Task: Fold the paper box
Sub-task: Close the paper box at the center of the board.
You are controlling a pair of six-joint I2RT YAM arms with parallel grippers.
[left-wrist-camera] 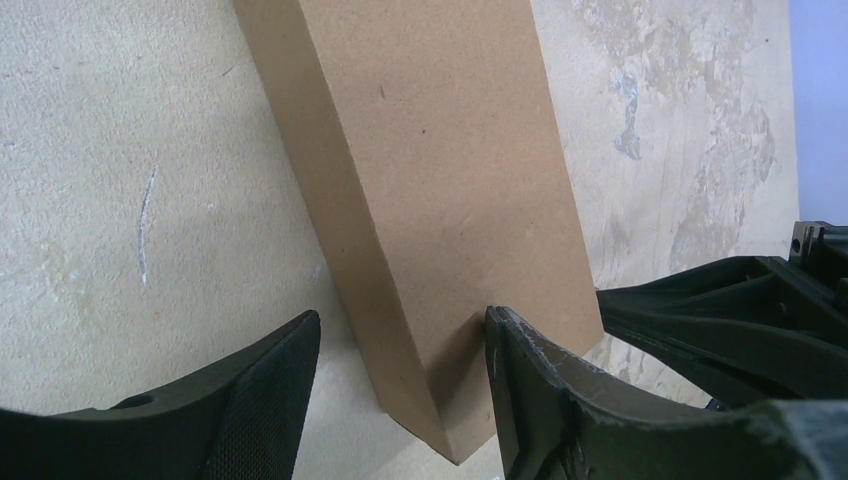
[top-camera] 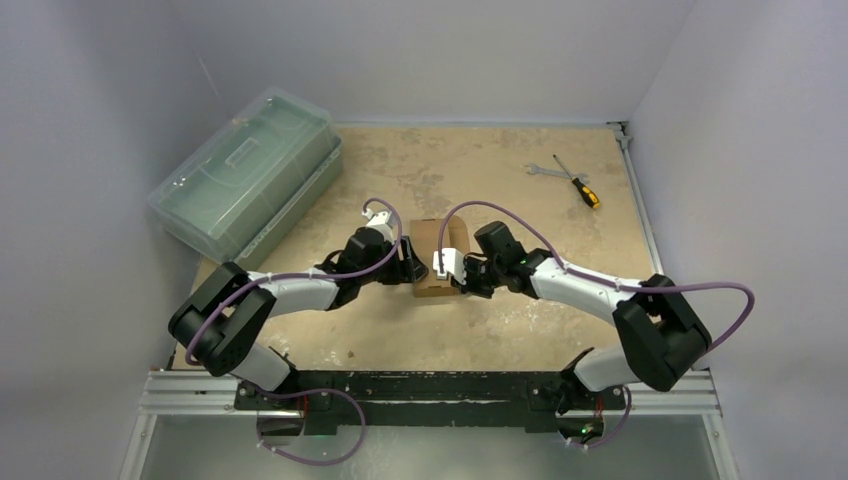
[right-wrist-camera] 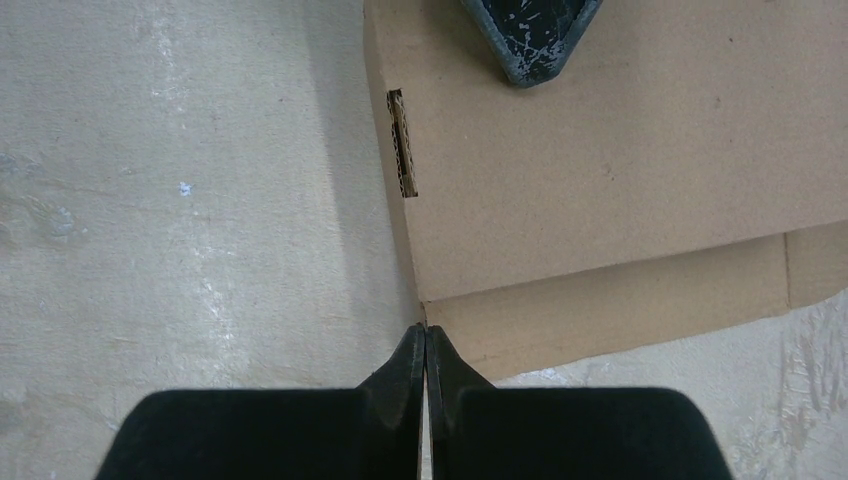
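The paper box (top-camera: 440,256) is a plain brown carton lying mid-table between both arms. In the left wrist view the paper box (left-wrist-camera: 440,180) has its near corner between the fingers of my left gripper (left-wrist-camera: 402,330), which is open. One fingertip (left-wrist-camera: 510,350) touches the top face, while the other (left-wrist-camera: 285,370) stands clear of the side wall. My right gripper (right-wrist-camera: 425,338) is shut with nothing in it, its tips against the box's lower corner where a flap (right-wrist-camera: 620,305) sticks out. A slot (right-wrist-camera: 402,145) shows on the box's edge.
A large translucent green plastic case (top-camera: 245,175) lies at the back left. A wrench (top-camera: 540,170) and a screwdriver (top-camera: 578,185) lie at the back right. White walls close in the table on three sides.
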